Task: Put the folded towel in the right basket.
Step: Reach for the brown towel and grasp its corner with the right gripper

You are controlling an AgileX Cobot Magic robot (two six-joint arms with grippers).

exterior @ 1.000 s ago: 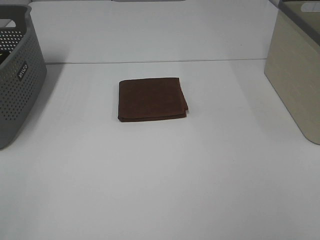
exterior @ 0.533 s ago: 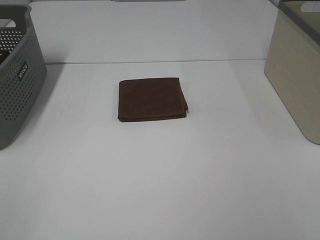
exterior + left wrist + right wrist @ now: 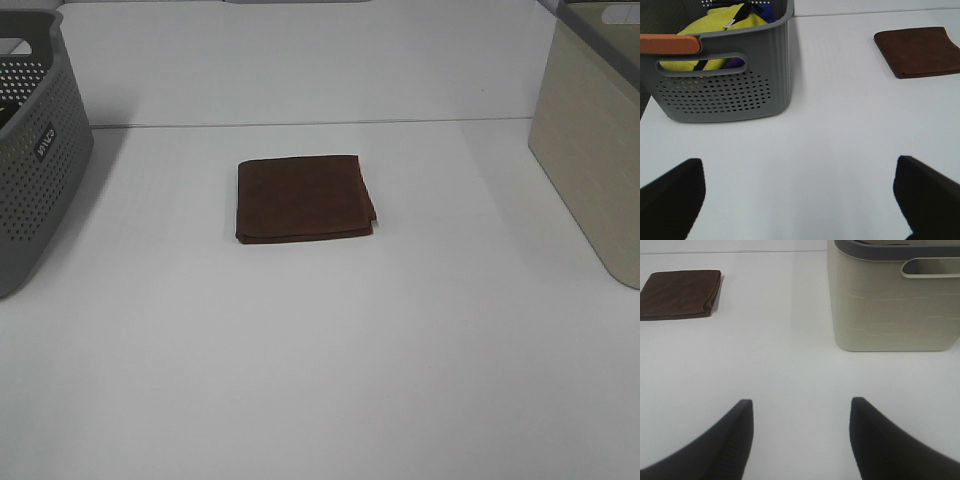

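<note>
A folded brown towel [image 3: 304,197] lies flat on the white table, a little behind its middle. It also shows in the left wrist view [image 3: 920,51] and the right wrist view [image 3: 680,294]. The beige right basket [image 3: 592,140] stands at the table's right edge and shows in the right wrist view [image 3: 895,300]. Neither arm appears in the high view. My left gripper [image 3: 800,200] is open and empty, far from the towel. My right gripper [image 3: 800,437] is open and empty, with the towel and the basket both well ahead of it.
A grey perforated basket [image 3: 35,150] stands at the table's left edge. In the left wrist view it [image 3: 720,85] holds yellow and blue cloth items [image 3: 725,22]. The white table [image 3: 320,360] runs wide in front of the towel.
</note>
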